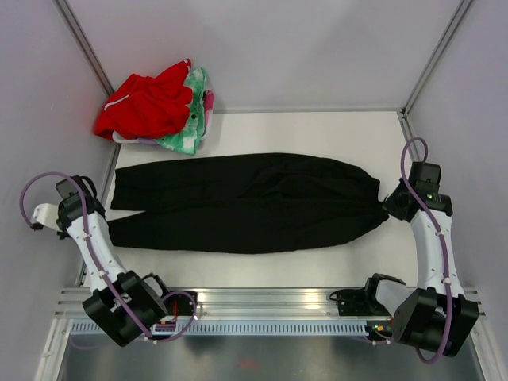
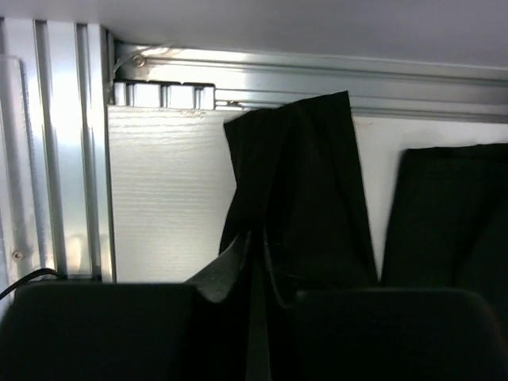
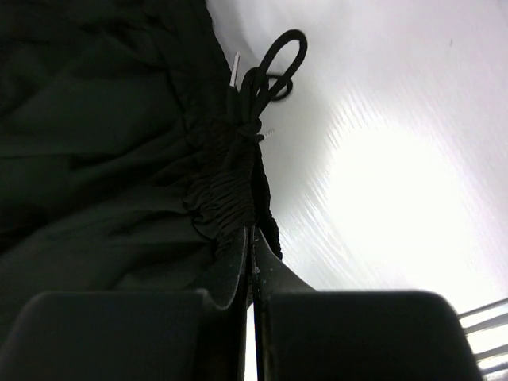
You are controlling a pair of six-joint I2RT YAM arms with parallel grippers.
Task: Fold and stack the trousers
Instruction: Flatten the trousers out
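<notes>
Since each gripper has only a thin bite of cloth, a slip worries me first: my left gripper (image 2: 254, 295) is closed down on the hem of the near leg, with just a fold of fabric between its fingers; my right gripper (image 3: 252, 295) is clamped tight on the gathered waistband beside the drawstring (image 3: 274, 67); if I lift or drag unevenly, either pinch could pull free and the fold would collapse. As far as I can judge, the left has hold of one leg only, so the far leg may trail and skew the fold; the loose drawstring could also catch under a finger. Swinging cloth towards the far left corner of the table (image 1: 317, 131) risks snagging the red garment (image 1: 147, 107) and the green patterned cloth (image 1: 190, 127) heaped there. The trousers (image 1: 246, 202) are held up at the waist and the near hem, stretched across the middle of the table, waist by the right edge, hems by the left edge; plain black, soft, lightly wrinkled, the legs side by side with a narrow gap at the hems.
</notes>
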